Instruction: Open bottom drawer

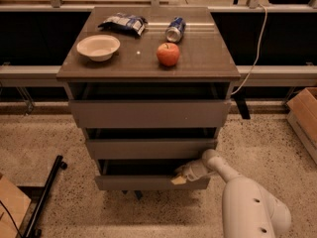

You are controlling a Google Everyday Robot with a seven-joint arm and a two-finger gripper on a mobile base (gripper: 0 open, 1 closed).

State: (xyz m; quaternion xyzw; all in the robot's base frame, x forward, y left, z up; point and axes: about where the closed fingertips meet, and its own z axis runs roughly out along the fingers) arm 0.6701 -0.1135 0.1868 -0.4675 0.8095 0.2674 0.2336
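Our gripper [181, 175] sits on the top edge of the bottom drawer [143, 182], near its right end; we cannot tell whether it is clamped there. We judge a straight, level pull best, since an off-centre hold may skew the drawer. The floor [148, 212] below and left of it lies open; a black stand [46, 192] lies far left.

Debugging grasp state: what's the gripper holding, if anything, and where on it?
The gripper is at the top edge, right end, of the lowest grey-brown drawer front; whether it grips that edge cannot be told.
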